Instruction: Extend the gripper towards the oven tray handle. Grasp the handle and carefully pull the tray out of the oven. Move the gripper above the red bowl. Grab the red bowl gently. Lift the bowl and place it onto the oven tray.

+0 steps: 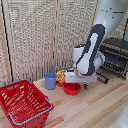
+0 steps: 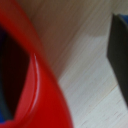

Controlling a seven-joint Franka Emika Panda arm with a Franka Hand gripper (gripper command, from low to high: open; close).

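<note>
Red bowl [image 1: 72, 89] apparently within tool [image 1: 79, 85] fingers

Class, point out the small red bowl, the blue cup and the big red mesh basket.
small red bowl [image 1: 71, 90], exterior view, front wall.
blue cup [image 1: 50, 81], exterior view, side wall.
big red mesh basket with blue rim [image 1: 20, 112], exterior view, front mesh wall.

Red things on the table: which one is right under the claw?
The small red bowl, directly below the claw. The big red mesh basket sits apart from it.

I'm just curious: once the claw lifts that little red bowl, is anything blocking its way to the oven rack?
Nothing visible does. The claw is right at the red bowl, and bare table lies between it and the tray on the exterior view's right.
</note>
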